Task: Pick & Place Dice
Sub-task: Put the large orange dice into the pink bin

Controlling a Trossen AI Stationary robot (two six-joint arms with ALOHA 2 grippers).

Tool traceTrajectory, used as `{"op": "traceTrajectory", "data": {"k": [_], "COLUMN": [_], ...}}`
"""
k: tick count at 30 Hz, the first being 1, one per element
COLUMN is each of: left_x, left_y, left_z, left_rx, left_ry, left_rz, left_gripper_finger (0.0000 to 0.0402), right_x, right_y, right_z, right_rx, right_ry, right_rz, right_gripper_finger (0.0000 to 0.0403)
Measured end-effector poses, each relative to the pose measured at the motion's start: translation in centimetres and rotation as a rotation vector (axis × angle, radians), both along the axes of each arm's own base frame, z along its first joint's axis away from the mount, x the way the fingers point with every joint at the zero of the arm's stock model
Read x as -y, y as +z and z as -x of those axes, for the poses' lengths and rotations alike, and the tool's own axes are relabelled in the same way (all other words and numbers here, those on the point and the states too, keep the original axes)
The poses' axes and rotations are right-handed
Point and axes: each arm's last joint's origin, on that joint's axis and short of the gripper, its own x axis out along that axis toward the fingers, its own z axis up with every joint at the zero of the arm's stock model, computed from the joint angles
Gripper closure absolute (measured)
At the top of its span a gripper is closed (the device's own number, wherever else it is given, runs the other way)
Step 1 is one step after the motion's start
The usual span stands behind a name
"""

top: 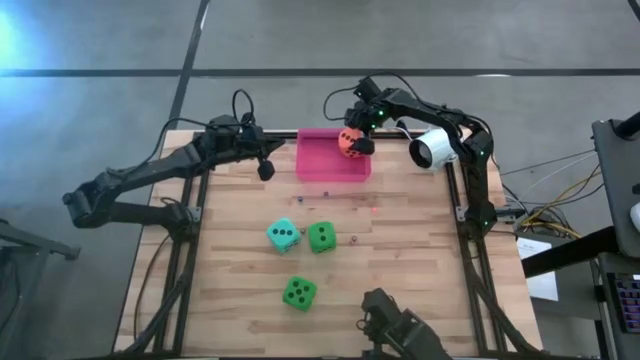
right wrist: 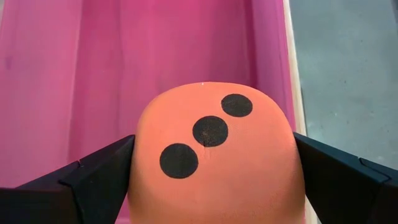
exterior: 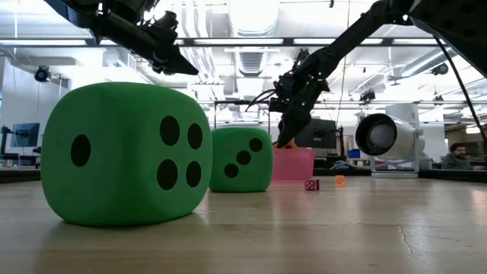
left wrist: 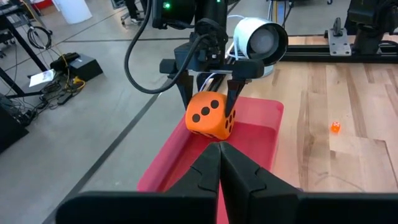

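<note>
An orange die (left wrist: 210, 115) with dark pips hangs over the pink tray (top: 320, 168) at the table's far side, between the fingers of my right gripper (top: 352, 142). My left gripper (top: 266, 170) is shut and empty, in the air just left of the tray and pointing at it. Resting on the wooden table nearer the front are a teal die (top: 283, 235) and two green dice (top: 321, 237) (top: 299, 292). The low view shows the green dice (exterior: 125, 152) (exterior: 241, 158) up close. My right gripper pinches the orange die between its two fingers, one on each of two opposite side faces (right wrist: 140, 168). The fingers (left wrist: 184, 93) slant down from the table's far side. The die hangs clear above the tray floor, with its three-pip face (right wrist: 210, 130) toward the wrist.
A white cylinder (top: 432, 148) lies on the table right of the tray. Two tiny dice, one red (exterior: 311, 184) and one orange (exterior: 339, 180), sit on the wood near the tray. A dark device (top: 395, 325) stands at the table's near edge.
</note>
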Motion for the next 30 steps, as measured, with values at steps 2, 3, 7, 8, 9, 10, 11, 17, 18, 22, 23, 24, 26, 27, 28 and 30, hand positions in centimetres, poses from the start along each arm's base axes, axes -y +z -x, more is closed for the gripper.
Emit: {"op": "traceTrajectory", "data": {"k": [2,3,7,8,9,10,11,17,18,22,23,24,26,27,28,30], "left_x": [0.0,0.0,0.0,0.0,0.0,0.0,0.0,0.0,0.0,0.0,0.0,0.0,0.0,0.0,0.0,0.0], "left_y": [0.0,0.0,0.0,0.0,0.0,0.0,0.0,0.0,0.0,0.0,0.0,0.0,0.0,0.0,0.0,0.0], "left_z": [0.0,0.0,0.0,0.0,0.0,0.0,0.0,0.0,0.0,0.0,0.0,0.0,0.0,0.0,0.0,0.0], "left_rx": [0.000,0.000,0.000,0.000,0.000,0.000,0.000,0.000,0.000,0.000,0.000,0.000,0.000,0.000,0.000,0.000], "left_ry": [0.000,0.000,0.000,0.000,0.000,0.000,0.000,0.000,0.000,0.000,-0.001,-0.001,-0.001,-0.001,-0.001,-0.001], "left_rz": [0.000,0.000,0.000,0.000,0.000,0.000,0.000,0.000,0.000,0.000,0.000,0.000,0.000,0.000,0.000,0.000], "left_gripper_finger": [0.0387,0.0387,0.0387,0.0388,0.0389,0.0389,0.0389,0.0387,0.0387,0.0389,0.0390,0.0390,0.0390,0.0390,0.0389,0.0389], "right_x": [0.1,0.1,0.1,0.1,0.1,0.1,0.1,-0.4,-0.5,-0.8,-0.8,-0.9,-1.1,-1.1,-1.1,-1.1], "right_y": [0.1,0.1,0.1,0.1,0.1,0.1,0.1,0.0,0.0,0.1,0.2,0.2,0.2,0.2,0.2,0.2], "right_z": [-0.1,-0.1,-0.1,-0.1,-0.1,-0.1,-0.1,-0.6,-0.7,-1.3,-1.4,-1.5,-1.6,-1.7,-1.7,-1.7], "right_rx": [0.008,0.009,0.009,0.009,0.009,0.009,0.009,0.011,0.011,0.030,0.036,0.038,0.039,0.039,0.039,0.040], "right_ry": [-0.005,-0.009,-0.014,-0.013,-0.013,-0.013,-0.012,0.006,0.009,0.027,0.030,0.035,0.038,0.040,0.041,0.041], "right_rz": [0.012,0.011,0.005,0.006,0.006,0.005,0.005,0.007,0.007,0.026,0.031,0.034,0.034,0.034,0.034,0.036], "right_gripper_finger": [0.0006,0.0006,0.0006,0.0006,0.0006,0.0006,0.0006,0.0006,0.0006,0.0008,0.0009,0.0011,0.0016,0.0019,0.0023,0.0029]}}
